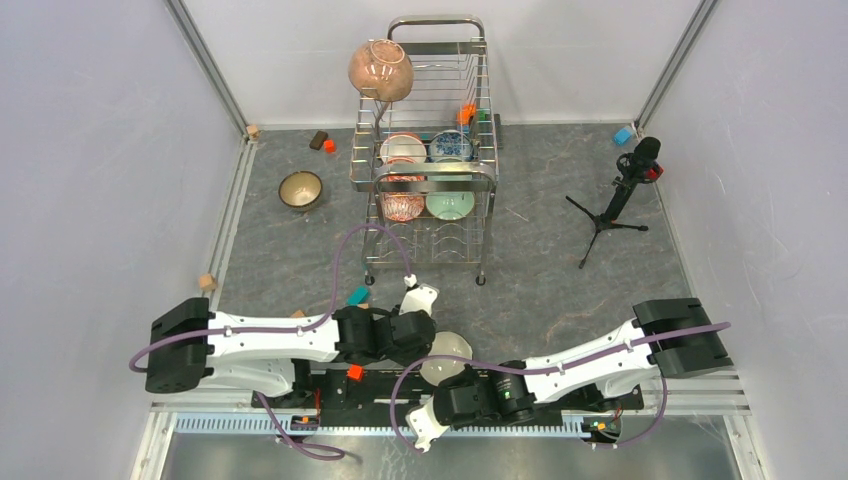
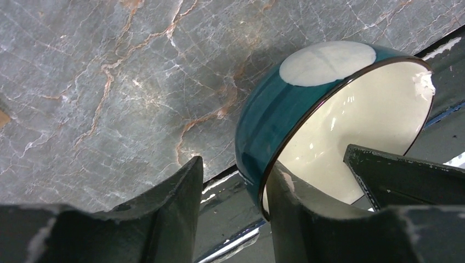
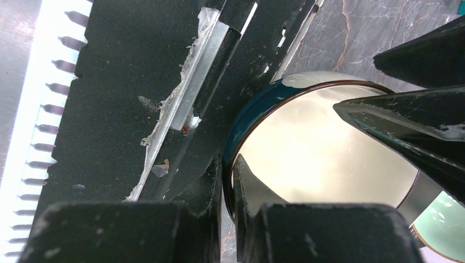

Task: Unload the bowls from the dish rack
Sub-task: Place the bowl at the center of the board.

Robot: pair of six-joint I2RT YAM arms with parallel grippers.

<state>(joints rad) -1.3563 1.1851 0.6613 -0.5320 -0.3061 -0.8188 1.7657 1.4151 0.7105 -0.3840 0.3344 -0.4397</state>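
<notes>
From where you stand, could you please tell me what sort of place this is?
Probably a robot test cell, not a kitchen: bare grey walls in metal framing, two arms bolted at the table edge, a microphone on a tripod.

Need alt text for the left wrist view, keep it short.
A teal bowl with a cream inside, tipped on its side over a grey marbled table, fills the right half. Its rim sits between the two dark fingers of the left hand, which stand apart, with a gap at the bowl's outer wall.
</notes>
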